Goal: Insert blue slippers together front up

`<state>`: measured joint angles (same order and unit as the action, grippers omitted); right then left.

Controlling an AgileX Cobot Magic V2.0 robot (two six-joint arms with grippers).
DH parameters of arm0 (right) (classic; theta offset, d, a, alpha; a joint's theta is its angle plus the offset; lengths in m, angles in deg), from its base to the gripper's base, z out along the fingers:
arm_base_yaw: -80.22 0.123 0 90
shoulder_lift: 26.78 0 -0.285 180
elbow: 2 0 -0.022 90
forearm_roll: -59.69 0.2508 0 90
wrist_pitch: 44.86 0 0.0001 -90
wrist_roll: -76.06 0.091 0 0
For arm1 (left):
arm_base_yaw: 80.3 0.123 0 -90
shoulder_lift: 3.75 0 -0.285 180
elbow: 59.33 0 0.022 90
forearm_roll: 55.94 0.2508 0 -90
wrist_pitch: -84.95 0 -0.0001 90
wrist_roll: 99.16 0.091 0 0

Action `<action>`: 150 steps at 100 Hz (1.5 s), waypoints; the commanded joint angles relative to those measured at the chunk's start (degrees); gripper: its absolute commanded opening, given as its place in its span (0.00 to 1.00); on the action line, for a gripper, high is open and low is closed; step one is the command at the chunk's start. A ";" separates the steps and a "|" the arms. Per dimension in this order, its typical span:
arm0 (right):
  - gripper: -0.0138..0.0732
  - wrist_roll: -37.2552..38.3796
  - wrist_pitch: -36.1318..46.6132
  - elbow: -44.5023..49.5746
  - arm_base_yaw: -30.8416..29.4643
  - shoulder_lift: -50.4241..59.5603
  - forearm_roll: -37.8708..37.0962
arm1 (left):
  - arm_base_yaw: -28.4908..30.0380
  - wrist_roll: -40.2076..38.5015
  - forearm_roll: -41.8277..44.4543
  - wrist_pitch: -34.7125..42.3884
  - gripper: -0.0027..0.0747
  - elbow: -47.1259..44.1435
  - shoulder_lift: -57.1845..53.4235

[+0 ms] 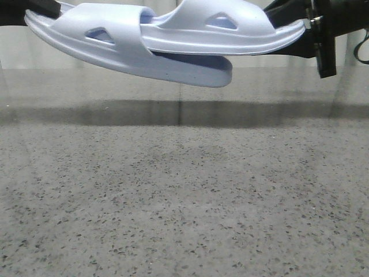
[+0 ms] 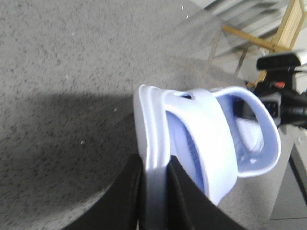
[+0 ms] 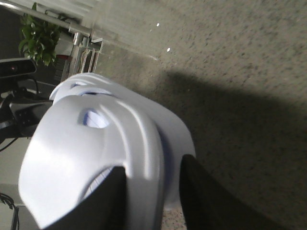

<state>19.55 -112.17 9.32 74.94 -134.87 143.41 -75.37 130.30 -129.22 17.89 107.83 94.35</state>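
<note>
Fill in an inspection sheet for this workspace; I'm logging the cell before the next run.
Surface: grey speckled table, bare where visible, a shadow band across it.
Job's things: two blue slippers held in the air, nested; left slipper underneath, right slipper overlapping it from above.
Clutter: nothing seen.
Grippers: left gripper shut on the left slipper's edge; right gripper shut on the right slipper's edge.
Cables: a dark cable by the right arm.
Surroundings: potted plant, wooden frame.
</note>
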 commanded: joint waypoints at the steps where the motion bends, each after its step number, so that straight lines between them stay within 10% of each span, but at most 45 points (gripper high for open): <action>1: 0.40 -0.78 -7.76 -1.73 -2.40 3.72 3.15 | 0.93 -0.34 -0.74 -1.94 0.06 1.46 -2.26; 42: 0.39 -0.78 -7.76 -1.73 -7.35 4.87 2.16 | 1.19 0.40 7.43 2.72 0.53 1.46 -2.26; 69: 0.39 -0.78 -7.76 -1.73 -7.96 4.87 2.08 | 2.04 0.40 14.54 5.98 0.54 2.84 -2.26; 90: 0.39 -0.78 -7.76 -1.73 -10.32 5.07 1.87 | 6.72 0.40 15.09 2.65 0.46 9.09 -2.38; 109: 0.22 -0.78 -7.76 -1.73 -13.51 6.89 2.70 | 8.80 0.40 14.99 2.13 0.06 14.01 -5.44; 119: 0.04 -0.78 -7.21 -1.73 -14.87 8.42 7.04 | 8.80 0.67 13.88 8.09 0.05 14.74 -8.88; 135: 0.06 -0.78 -6.38 -1.73 -15.08 10.94 21.99 | 8.80 2.36 6.20 19.29 0.05 14.74 -15.47; 150: 0.06 -3.98 -2.20 -1.73 -15.60 16.30 18.69 | 8.80 4.22 14.40 25.77 0.05 14.74 -22.64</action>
<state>18.47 -112.27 9.32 59.96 -123.79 159.12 -66.68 133.60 -116.67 38.13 120.64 77.13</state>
